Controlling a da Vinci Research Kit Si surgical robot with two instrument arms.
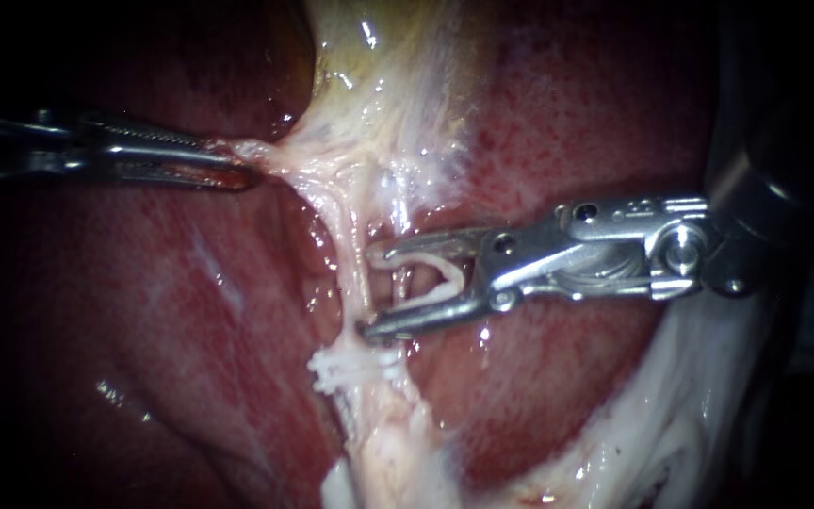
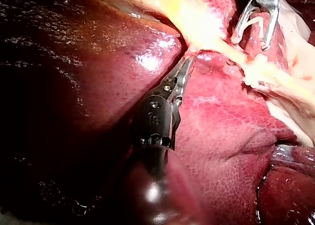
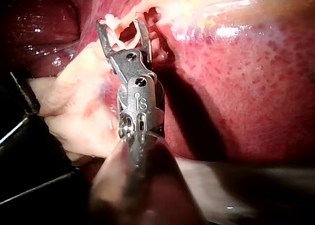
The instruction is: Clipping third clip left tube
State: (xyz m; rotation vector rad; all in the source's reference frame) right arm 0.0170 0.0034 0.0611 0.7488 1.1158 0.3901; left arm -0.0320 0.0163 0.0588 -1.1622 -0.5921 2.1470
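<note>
On my right instrument (image 1: 371, 290) the jaws hold a spread clip (image 1: 437, 273), tips touching the left tube (image 1: 345, 247) above a fitted clip (image 1: 352, 366). My left instrument (image 1: 242, 170) clamps pale tissue (image 1: 270, 155). Bare liver (image 1: 190, 311) lies either side.

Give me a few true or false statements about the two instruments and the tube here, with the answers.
1. The left instrument grips pale tissue beside the tube. True.
2. The right instrument is empty. False: it holds a white loaded clip.
3. A placed clip already sits on the tube. True.
4. The two instruments touch each other. False: they are apart, with the tube between them.
</note>
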